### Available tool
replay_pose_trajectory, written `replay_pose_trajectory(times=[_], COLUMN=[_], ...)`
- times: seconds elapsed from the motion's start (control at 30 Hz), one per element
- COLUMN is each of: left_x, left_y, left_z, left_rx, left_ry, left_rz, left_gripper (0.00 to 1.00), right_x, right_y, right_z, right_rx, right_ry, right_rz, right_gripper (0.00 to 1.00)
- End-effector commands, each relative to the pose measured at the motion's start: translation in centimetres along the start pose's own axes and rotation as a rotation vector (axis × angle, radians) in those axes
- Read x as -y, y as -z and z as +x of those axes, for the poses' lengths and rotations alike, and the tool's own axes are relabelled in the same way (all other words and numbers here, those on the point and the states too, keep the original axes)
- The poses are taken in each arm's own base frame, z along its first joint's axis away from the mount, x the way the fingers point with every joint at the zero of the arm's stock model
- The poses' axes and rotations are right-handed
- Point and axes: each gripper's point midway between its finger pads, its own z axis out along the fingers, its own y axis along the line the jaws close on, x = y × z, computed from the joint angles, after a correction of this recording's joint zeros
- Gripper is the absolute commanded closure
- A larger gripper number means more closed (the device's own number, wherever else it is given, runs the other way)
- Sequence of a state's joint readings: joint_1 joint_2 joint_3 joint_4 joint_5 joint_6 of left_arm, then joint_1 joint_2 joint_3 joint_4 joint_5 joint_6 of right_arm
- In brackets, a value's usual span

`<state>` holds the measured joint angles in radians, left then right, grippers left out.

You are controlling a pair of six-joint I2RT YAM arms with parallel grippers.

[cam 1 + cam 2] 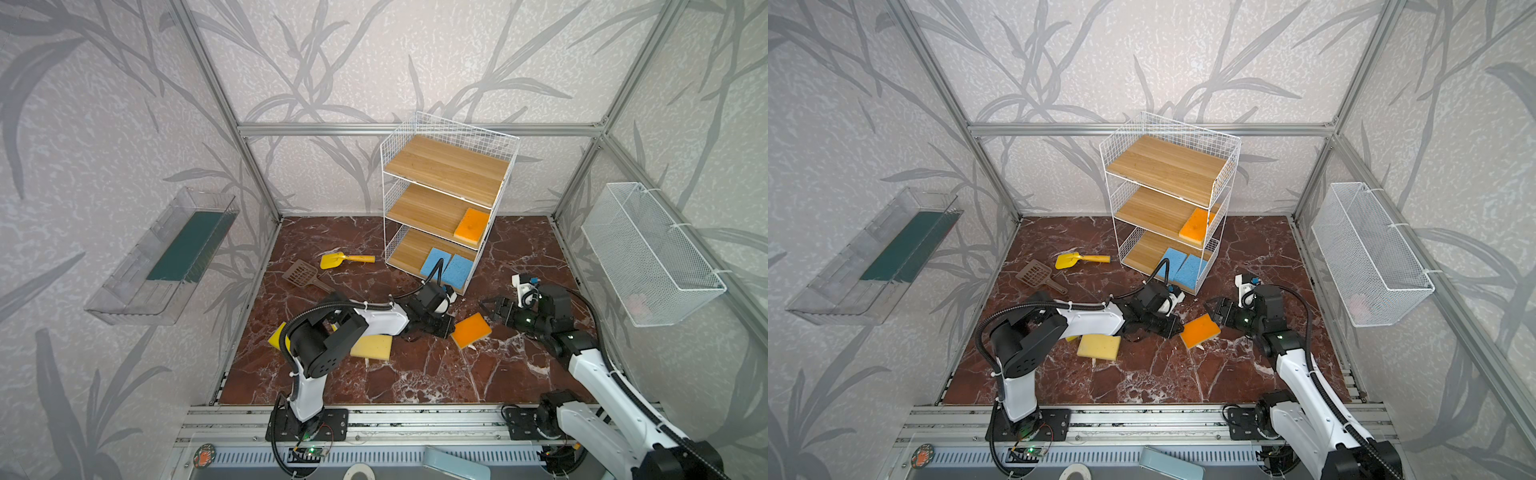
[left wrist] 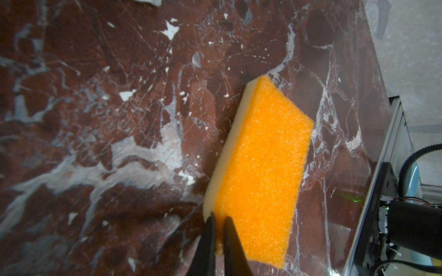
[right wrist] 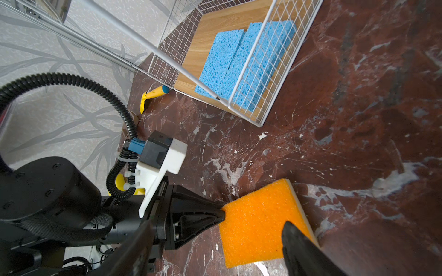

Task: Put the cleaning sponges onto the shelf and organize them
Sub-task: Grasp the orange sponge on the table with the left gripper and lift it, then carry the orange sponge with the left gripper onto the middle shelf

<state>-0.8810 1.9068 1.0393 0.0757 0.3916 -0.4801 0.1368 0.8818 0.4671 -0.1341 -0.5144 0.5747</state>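
Observation:
The shelf (image 1: pixel 449 166) (image 1: pixel 1167 166) stands at the back. An orange sponge (image 1: pixel 471 226) (image 1: pixel 1196 226) lies on its middle board. Two blue sponges (image 1: pixel 435 262) (image 1: pixel 1190 272) (image 3: pixel 220 62) lie side by side on its bottom board. Another orange sponge (image 1: pixel 471 330) (image 1: pixel 1200 330) (image 2: pixel 263 167) (image 3: pixel 258 219) lies on the marble floor in front. My left gripper (image 1: pixel 451 328) (image 2: pixel 218 222) is shut on its near corner. My right gripper (image 1: pixel 488 309) (image 3: pixel 217 224) stands open just right of that sponge. A yellow sponge (image 1: pixel 372 347) (image 1: pixel 1099 345) lies by the left arm. A second yellow sponge (image 1: pixel 277 336) is mostly hidden under the arm.
A yellow scoop (image 1: pixel 345 259) and a brown slotted scoop (image 1: pixel 303 274) lie on the floor left of the shelf. A clear plastic tray (image 1: pixel 166 257) hangs on the left wall. On the right wall hangs a white mesh basket (image 1: pixel 652 253).

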Motion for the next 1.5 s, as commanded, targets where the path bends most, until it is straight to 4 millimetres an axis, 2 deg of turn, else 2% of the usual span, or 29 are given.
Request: replay_pose_trajectory(times=[0.0,0.2,0.57,0.67,0.8,0.93,1.2,1.33,1.47], left_x=[0.5,1.7,3.6,3.4,2.6,2.3,2.2,2.1,1.2], left_y=[1.9,6.4,17.2,19.9,23.0,24.8,27.1,27.3,27.1], left_z=[-0.7,-2.3,-5.9,-7.1,-9.2,-11.4,-15.8,-17.6,-18.8], left_rx=[0.026,0.136,0.341,0.384,0.441,0.475,0.543,0.557,0.566], left_ry=[-0.027,-0.069,-0.125,-0.112,-0.086,-0.091,-0.08,-0.081,-0.053], left_rz=[-0.027,-0.049,-0.091,-0.086,-0.084,-0.098,-0.076,-0.08,-0.099], left_gripper=[0.94,0.98,0.99,0.99,0.99,0.99,0.99,1.0,1.0], right_x=[0.1,0.2,0.0,-0.7,-3.1,-4.6,-6.5,-6.7,-6.6], right_y=[0.3,0.9,1.4,2.1,3.3,3.3,4.2,4.3,4.3], right_z=[-0.2,-0.8,-1.0,-2.3,-5.3,-7.3,-10.6,-11.6,-12.0], right_rx=[0.018,0.052,0.069,0.115,0.225,0.251,0.337,0.356,0.367], right_ry=[0.012,0.013,-0.003,-0.024,-0.054,-0.075,-0.071,-0.076,-0.083], right_rz=[0.006,0.025,0.01,-0.005,-0.084,-0.126,-0.157,-0.162,-0.163], right_gripper=[0.17,0.17,0.17,0.17,0.17,0.17,0.17,0.17,0.17])
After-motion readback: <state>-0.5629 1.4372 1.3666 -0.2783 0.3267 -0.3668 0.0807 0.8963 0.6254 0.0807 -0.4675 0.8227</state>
